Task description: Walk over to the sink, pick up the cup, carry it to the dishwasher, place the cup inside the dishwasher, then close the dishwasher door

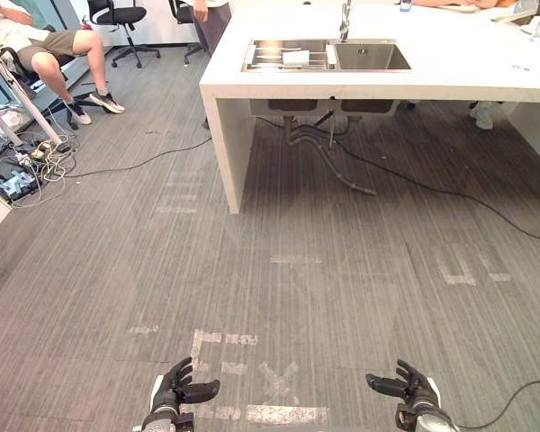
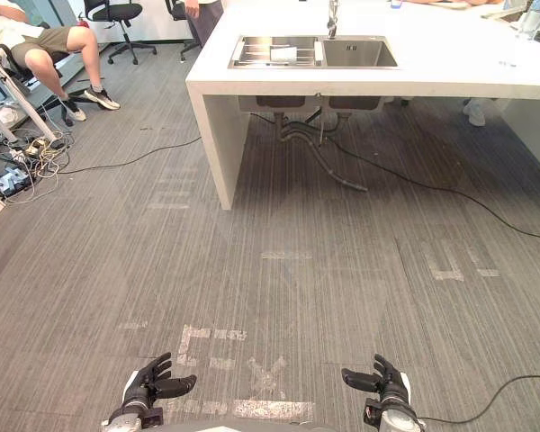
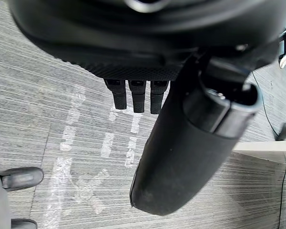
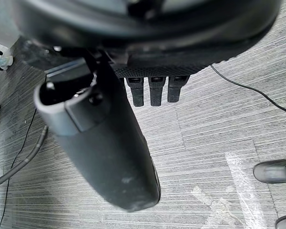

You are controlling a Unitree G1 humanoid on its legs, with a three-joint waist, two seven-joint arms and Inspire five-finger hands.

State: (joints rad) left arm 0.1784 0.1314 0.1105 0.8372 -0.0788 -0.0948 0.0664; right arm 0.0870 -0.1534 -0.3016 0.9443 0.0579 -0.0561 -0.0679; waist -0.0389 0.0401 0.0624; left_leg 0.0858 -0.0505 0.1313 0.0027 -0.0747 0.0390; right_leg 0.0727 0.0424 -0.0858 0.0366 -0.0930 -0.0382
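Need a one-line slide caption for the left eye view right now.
Left hand and right hand open and empty above the grey floor, white counter with its steel sink ahead.

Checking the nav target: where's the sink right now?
In the eye views the sink is at top centre, set into the white counter toward its left end, with the tap just behind it.

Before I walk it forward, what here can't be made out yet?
Left eye view: pale item in the sink, too small to call a cup.
Same view: faucet, upper part cut off by the top edge.
Counter: its far side runs past the top edge.
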